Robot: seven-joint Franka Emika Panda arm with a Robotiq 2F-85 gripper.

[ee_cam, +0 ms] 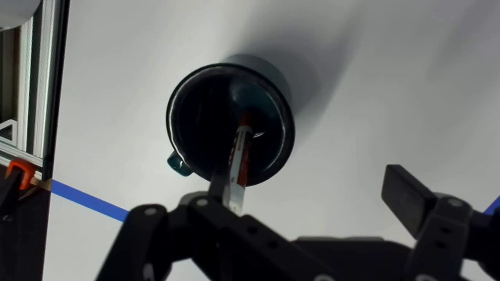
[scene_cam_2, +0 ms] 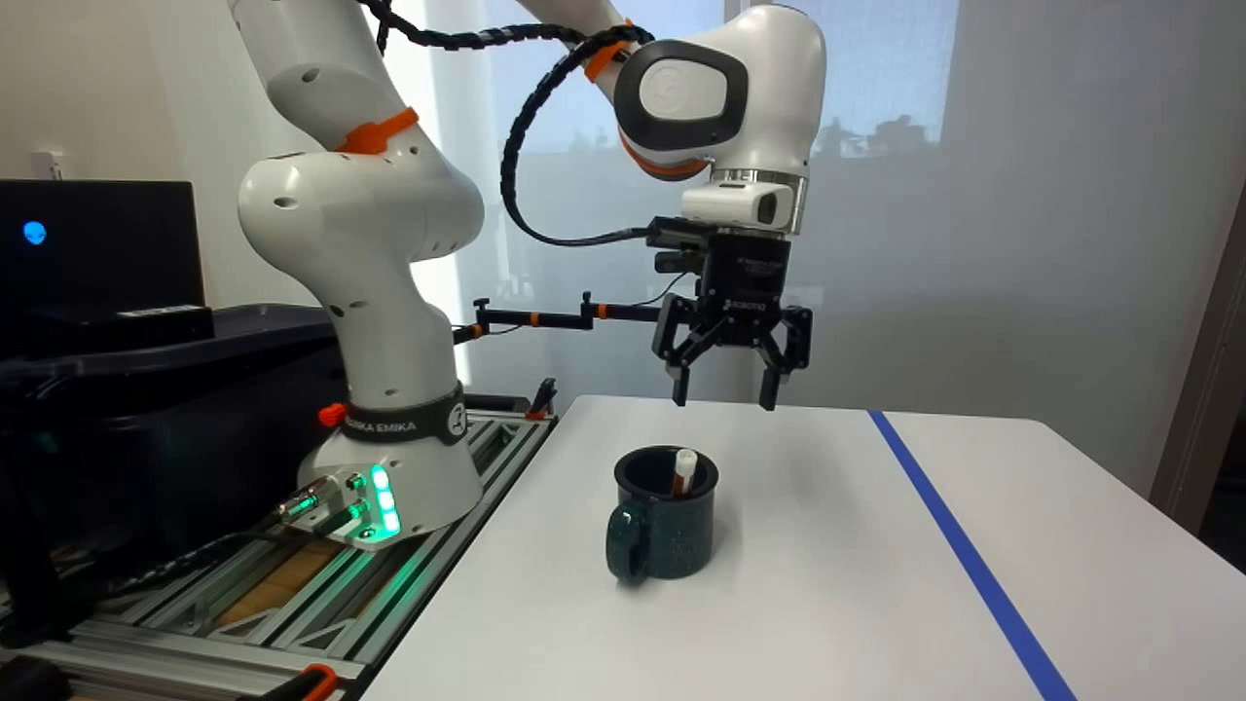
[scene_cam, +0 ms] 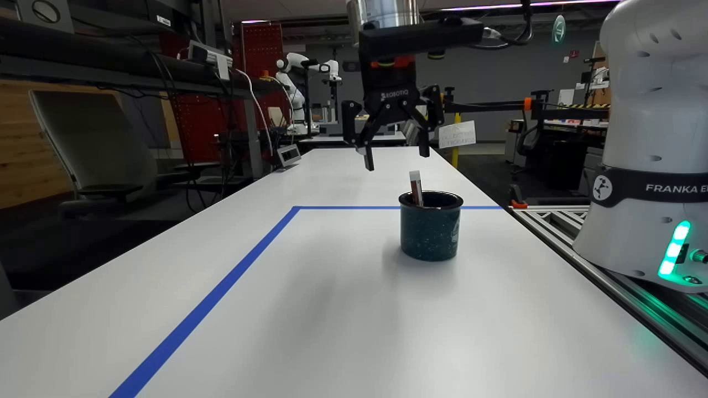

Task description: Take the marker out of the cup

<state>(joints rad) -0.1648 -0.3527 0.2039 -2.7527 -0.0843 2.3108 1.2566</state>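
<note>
The dark teal cup [scene_cam: 428, 235] stands upright on the white table; it also shows in an exterior view [scene_cam_2: 677, 540] with its handle, and in the wrist view [ee_cam: 290, 134]. The marker [scene_cam: 416, 188] stands tilted in the cup, its pale end above the rim, also in an exterior view [scene_cam_2: 685, 469]. In the wrist view the marker [ee_cam: 239, 160] leans over the rim, its red end down inside. My gripper [scene_cam: 396, 160] is open and empty, above the cup and apart from it, also in an exterior view [scene_cam_2: 724, 401]. In the wrist view [ee_cam: 308, 181] the left finger overlaps the marker's upper end.
Blue tape [scene_cam: 221, 287] lines the white table [scene_cam_2: 827, 623]. The arm's base [scene_cam_2: 399, 487] stands on a metal frame [scene_cam: 558, 232] along the table edge. An orange-and-black clamp [ee_cam: 21, 171] sits at that edge. Shelving [scene_cam: 138, 66] stands beyond the opposite side.
</note>
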